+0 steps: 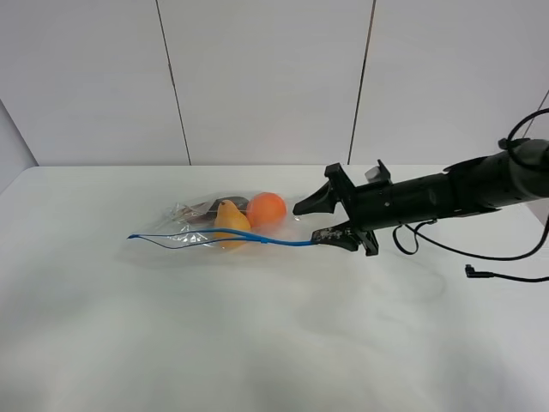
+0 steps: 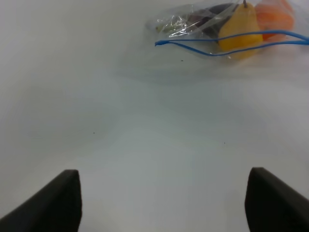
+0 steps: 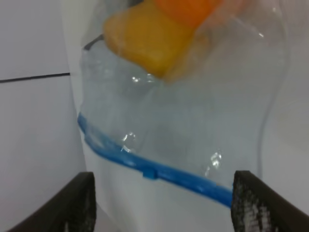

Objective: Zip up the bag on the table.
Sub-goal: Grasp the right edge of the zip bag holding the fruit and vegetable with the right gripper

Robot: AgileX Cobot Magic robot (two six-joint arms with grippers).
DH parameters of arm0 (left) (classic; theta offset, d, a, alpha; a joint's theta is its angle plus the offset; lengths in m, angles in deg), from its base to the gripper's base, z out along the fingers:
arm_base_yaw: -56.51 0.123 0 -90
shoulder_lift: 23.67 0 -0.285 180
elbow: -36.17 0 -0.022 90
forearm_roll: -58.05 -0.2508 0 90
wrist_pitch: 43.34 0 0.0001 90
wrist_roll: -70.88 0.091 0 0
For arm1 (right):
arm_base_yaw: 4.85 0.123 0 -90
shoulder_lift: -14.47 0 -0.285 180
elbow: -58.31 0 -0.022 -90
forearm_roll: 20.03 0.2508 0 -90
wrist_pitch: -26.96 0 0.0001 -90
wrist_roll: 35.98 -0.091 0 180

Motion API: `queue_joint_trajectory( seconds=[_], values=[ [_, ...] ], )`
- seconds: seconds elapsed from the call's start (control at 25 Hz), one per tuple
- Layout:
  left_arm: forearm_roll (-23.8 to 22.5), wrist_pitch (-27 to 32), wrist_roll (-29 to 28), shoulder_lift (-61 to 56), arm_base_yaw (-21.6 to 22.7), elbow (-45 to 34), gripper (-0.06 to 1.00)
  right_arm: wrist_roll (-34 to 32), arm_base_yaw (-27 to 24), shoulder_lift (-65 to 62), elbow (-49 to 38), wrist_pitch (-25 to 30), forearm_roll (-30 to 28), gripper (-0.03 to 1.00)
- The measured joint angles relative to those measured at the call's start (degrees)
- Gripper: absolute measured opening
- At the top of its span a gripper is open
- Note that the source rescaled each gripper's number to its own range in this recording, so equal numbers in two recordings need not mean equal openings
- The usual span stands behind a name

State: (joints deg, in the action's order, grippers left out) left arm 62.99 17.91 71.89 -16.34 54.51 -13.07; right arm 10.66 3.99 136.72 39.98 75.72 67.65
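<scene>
Nearest the lens is bare white table (image 1: 257,360), filling the lower half of the high view. The bag (image 1: 199,225) lies above it, just left of centre, with an orange ball (image 1: 267,209), a yellow pear (image 1: 230,225) and something dark inside. My right claw (image 1: 328,220) reaches in from the right of the frame with its fingers spread. The near end of the blue zipper strip (image 1: 266,242) runs in between them, and nothing is pinched. My left claw (image 2: 164,198) is spread too, high over the table, well apart from the bag at the top right of its own view. There the two blue lips run visibly apart, so I judge the mouth is open along most of its length. Nearly all the closing is left: steady one end and press along the strip.
</scene>
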Motion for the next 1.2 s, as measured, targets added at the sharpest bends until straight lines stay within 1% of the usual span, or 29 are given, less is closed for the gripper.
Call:
queue_joint_trajectory(
  seconds=[0.16,0.24,0.44,0.56,0.68,0.92,1.08,1.12,1.16,1.2],
  values=[
    [0.0,0.0,0.0,0.0,0.0,0.0,1.00,-2.5,0.6,2.4,2.1,-0.9,-0.6,0.88],
    [0.0,0.0,0.1,0.0,0.0,0.0,1.00,-3.4,0.4,2.4,2.4,-1.4,-1.9,0.88],
    [0.0,0.0,0.2,0.0,0.0,0.0,1.00,-8.6,-2.9,2.4,3.1,-1.6,-10.0,0.88],
    [0.0,0.0,0.2,0.0,0.0,0.0,1.00,-9.3,-3.5,2.4,3.1,-2.7,-11.8,0.88],
    [0.0,0.0,0.4,0.0,0.0,0.0,1.00,-8.1,-2.1,2.4,3.1,-2.8,-10.5,0.88],
    [0.0,0.0,0.4,0.0,0.0,0.0,1.00,-5.7,1.1,2.9,3.2,-2.8,-4.9,0.87],
    [0.0,0.0,0.4,0.0,0.0,0.0,1.00,-4.8,2.8,4.6,3.2,-2.9,-3.2,0.87],
    [0.0,0.0,0.4,0.0,0.0,0.0,1.00,-4.4,3.1,4.8,3.2,-3.0,-3.1,0.85],
    [0.0,0.0,0.4,0.0,0.0,0.0,1.00,-4.1,3.4,4.8,3.2,-3.0,-2.8,0.80],
    [0.0,0.0,0.4,0.0,0.0,0.0,1.00,-4.1,3.4,4.8,3.2,-3.0,-2.8,0.80]
  ],
)
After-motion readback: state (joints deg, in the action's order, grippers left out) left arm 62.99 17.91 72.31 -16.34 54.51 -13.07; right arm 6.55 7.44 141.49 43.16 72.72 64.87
